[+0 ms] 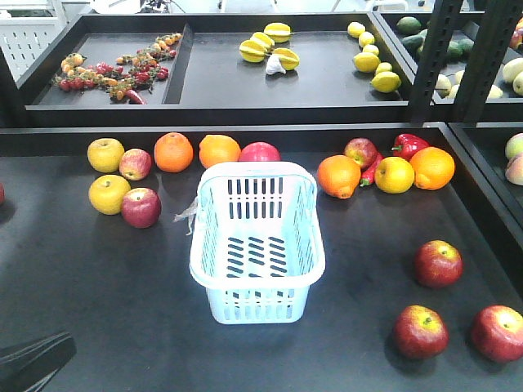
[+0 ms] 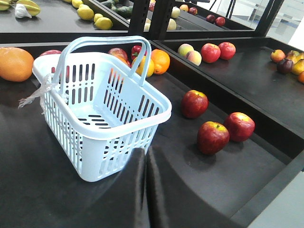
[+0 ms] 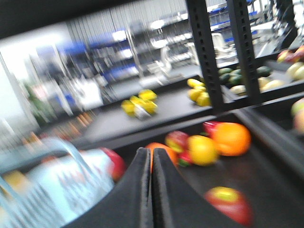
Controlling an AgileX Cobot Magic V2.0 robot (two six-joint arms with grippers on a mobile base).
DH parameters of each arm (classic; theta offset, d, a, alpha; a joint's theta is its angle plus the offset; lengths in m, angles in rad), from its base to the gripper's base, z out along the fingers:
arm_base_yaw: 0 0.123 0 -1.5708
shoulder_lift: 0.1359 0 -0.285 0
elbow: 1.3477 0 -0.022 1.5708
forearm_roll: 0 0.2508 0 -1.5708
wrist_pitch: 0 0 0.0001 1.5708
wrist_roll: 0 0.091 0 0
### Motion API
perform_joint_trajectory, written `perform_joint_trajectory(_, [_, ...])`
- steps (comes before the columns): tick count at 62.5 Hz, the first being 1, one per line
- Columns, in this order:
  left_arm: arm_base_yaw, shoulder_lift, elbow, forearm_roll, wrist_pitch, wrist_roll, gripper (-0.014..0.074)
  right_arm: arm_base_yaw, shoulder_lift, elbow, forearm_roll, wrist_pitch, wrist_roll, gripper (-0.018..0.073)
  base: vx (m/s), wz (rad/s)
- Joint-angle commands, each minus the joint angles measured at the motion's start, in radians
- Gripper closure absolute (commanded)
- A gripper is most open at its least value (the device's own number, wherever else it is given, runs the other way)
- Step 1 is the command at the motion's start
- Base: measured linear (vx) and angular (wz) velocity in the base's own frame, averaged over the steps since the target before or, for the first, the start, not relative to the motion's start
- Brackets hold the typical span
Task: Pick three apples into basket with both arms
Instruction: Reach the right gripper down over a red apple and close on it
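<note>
The pale blue basket (image 1: 257,304) stands empty at the middle of the dark shelf. Three red apples lie to its right: one (image 1: 438,263) further back and two (image 1: 421,331) (image 1: 498,332) near the front edge. The left wrist view shows the basket (image 2: 66,128) close ahead and the apples (image 2: 194,103) (image 2: 213,137) (image 2: 239,126) beyond it to the right. My left gripper (image 2: 146,152) is shut and empty; only its dark end (image 1: 33,359) shows at the front view's bottom left. My right gripper (image 3: 151,151) is shut and empty in a blurred view, with an apple (image 3: 228,202) low right and the basket (image 3: 57,185) at left.
Oranges (image 1: 173,152), yellow fruits (image 1: 109,193) and other red apples (image 1: 140,207) lie left of and behind the basket. Another pile with a red pepper (image 1: 409,144) sits back right. A raised shelf edge (image 1: 221,131) and black uprights (image 1: 429,57) bound the rear.
</note>
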Motion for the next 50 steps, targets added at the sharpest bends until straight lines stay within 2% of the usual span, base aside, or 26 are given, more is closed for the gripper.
perform_joint_trajectory(1, [-0.001,0.007,-0.028,-0.028,0.017,-0.011,0.0605,-0.006,-0.011,0.013,0.135,-0.172,0.135,0.0561,0.00,0.00])
perform_joint_trajectory(7, [-0.001,0.007,-0.028,-0.028,0.011,-0.011,0.0605,-0.006,-0.011,-0.006,0.234,-0.296,0.285,0.0561,0.00,0.00])
perform_joint_trajectory(10, [-0.001,0.007,-0.028,-0.028,0.010,-0.011,0.0605,-0.006,-0.011,-0.038,0.225,-0.314,0.334,0.0561,0.00,0.00])
perform_joint_trajectory(15, [-0.001,0.007,-0.028,-0.028,0.010,-0.011,0.0604,-0.006,-0.004,-0.126,0.153,-0.262,0.336,0.0561,0.00,0.00])
perform_joint_trajectory(19, [-0.001,0.007,-0.028,-0.028,0.010,-0.011,0.0604,-0.006,0.024,-0.240,0.040,-0.137,0.305,0.0561,0.00,0.00])
perform_joint_trajectory(24, [-0.001,0.007,-0.028,-0.028,0.010,-0.011,0.0604,-0.006,0.096,-0.400,-0.115,0.086,0.257,0.0561,0.00,0.00])
perform_joint_trajectory(29, [-0.001,0.007,-0.028,-0.028,0.010,-0.011,0.0604,-0.006,0.185,-0.543,-0.212,0.315,0.190,0.0561,0.00,0.00])
perform_joint_trajectory(34, [-0.001,0.007,-0.028,-0.028,0.012,-0.011,0.0604,-0.006,0.288,-0.673,-0.227,0.525,0.070,0.0561,0.00,0.00])
perform_joint_trajectory(39, [-0.001,0.007,-0.028,-0.028,0.012,-0.010,0.0604,-0.006,0.371,-0.751,-0.220,0.637,-0.037,0.0561,0.00,0.00])
perform_joint_trajectory(45, [-0.001,0.007,-0.028,-0.028,0.012,-0.006,0.0604,-0.006,0.445,-0.782,-0.218,0.652,-0.092,0.0561,0.00,0.00])
perform_joint_trajectory(50, [-0.001,0.007,-0.028,-0.028,0.013,-0.006,0.0604,-0.006,0.501,-0.783,-0.177,0.666,-0.159,0.0561,0.00,0.00])
